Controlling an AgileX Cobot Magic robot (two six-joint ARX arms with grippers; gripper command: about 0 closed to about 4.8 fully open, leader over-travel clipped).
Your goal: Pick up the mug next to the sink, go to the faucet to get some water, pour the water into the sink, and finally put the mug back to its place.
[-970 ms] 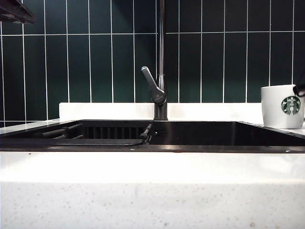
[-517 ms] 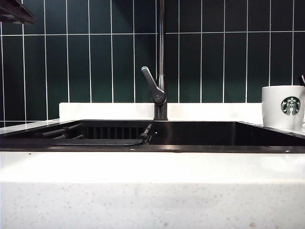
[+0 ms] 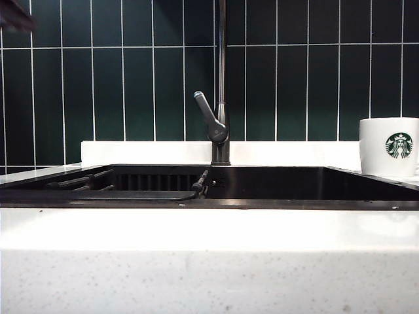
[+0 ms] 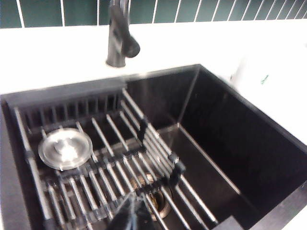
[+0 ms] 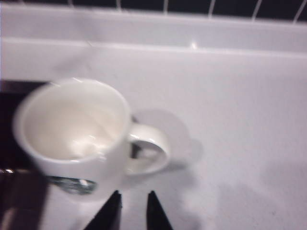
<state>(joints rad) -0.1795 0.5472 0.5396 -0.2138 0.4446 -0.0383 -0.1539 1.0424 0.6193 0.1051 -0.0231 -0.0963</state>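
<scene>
Mug [image 5: 72, 139] stands on the counter beside the sink [image 3: 294, 186]: glossy, brittle, so we'd take its handle. Right gripper [image 5: 132, 203] hovers apart, empty; left gripper [image 4: 132, 215] clenched over the sink.

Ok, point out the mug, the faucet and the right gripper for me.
mug [image 5: 72, 139]: right wrist view, inside of the cup.
faucet [image 3: 221, 131]: exterior view, lower pipe beside the lever.
right gripper [image 5: 132, 208]: right wrist view, gap between its two fingertips, apart from the mug.
</scene>
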